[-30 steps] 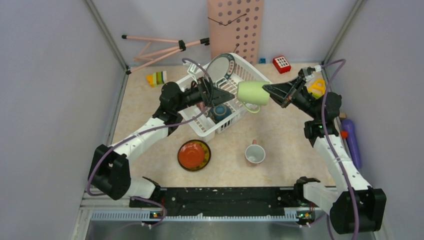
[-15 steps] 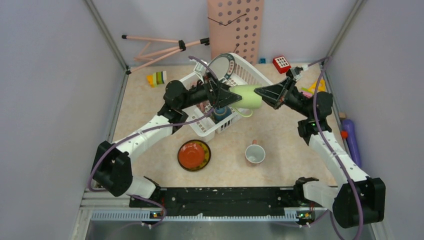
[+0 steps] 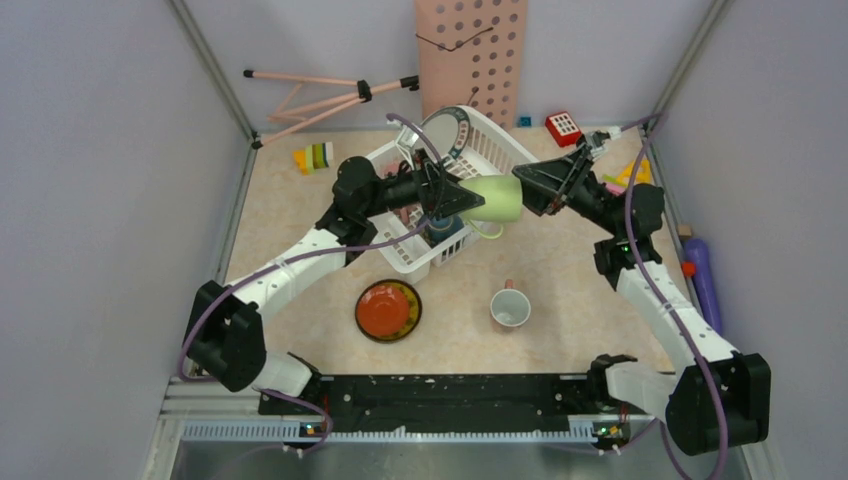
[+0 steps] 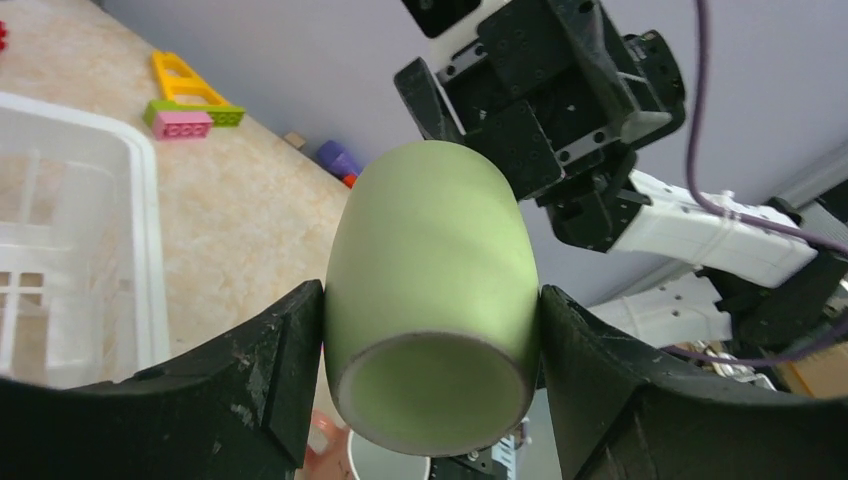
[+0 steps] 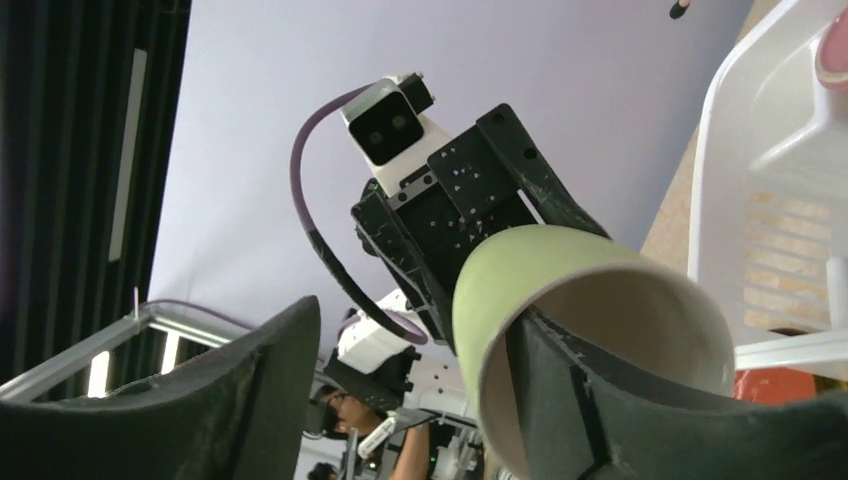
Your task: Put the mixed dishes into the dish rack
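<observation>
The pale-green cup hangs on its side over the right edge of the white dish rack. My left gripper is shut on its base end; in the left wrist view both fingers press the sides of the cup. My right gripper is open at the cup's mouth, with one finger inside the cup and the other well clear. A teal-rimmed plate and a blue bowl sit in the rack. The red saucer and the pink cup lie on the table in front.
A pink perforated board leans on the back wall beside a folded pink tripod. Toy blocks lie at the back left and back right. A purple tube lies along the right wall.
The right gripper moved the cup slightly left to the left gripper, then opened and let go. The left gripper has closed on the cup.
</observation>
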You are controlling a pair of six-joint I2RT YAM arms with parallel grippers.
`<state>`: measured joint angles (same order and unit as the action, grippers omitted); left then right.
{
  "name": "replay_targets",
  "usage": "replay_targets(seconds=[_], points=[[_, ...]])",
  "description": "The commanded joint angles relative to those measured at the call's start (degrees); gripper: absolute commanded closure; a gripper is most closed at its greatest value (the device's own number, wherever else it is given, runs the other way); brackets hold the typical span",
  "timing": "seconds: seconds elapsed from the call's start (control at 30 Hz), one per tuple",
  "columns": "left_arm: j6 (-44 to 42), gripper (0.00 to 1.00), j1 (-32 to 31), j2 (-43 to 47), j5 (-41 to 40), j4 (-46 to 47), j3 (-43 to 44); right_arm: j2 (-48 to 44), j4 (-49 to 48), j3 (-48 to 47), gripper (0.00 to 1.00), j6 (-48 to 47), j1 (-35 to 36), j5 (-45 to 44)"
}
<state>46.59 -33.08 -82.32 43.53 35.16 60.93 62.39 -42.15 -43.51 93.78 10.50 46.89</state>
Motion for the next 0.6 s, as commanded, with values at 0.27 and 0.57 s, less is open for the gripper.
replay_targets(seconds=[0.27,0.57], points=[[-20.0,1.0,0.6,6.7,-18.3,-36.3,13.9,-0.9,24.9,-3.9,0.02,-18.7,0.3,-14.0],[-23.9,1.0,2.5,2.3,-37.2,-57.4,27.5,3.6,33.9,-8.4,0.01,-26.1,0.3,-22.8]])
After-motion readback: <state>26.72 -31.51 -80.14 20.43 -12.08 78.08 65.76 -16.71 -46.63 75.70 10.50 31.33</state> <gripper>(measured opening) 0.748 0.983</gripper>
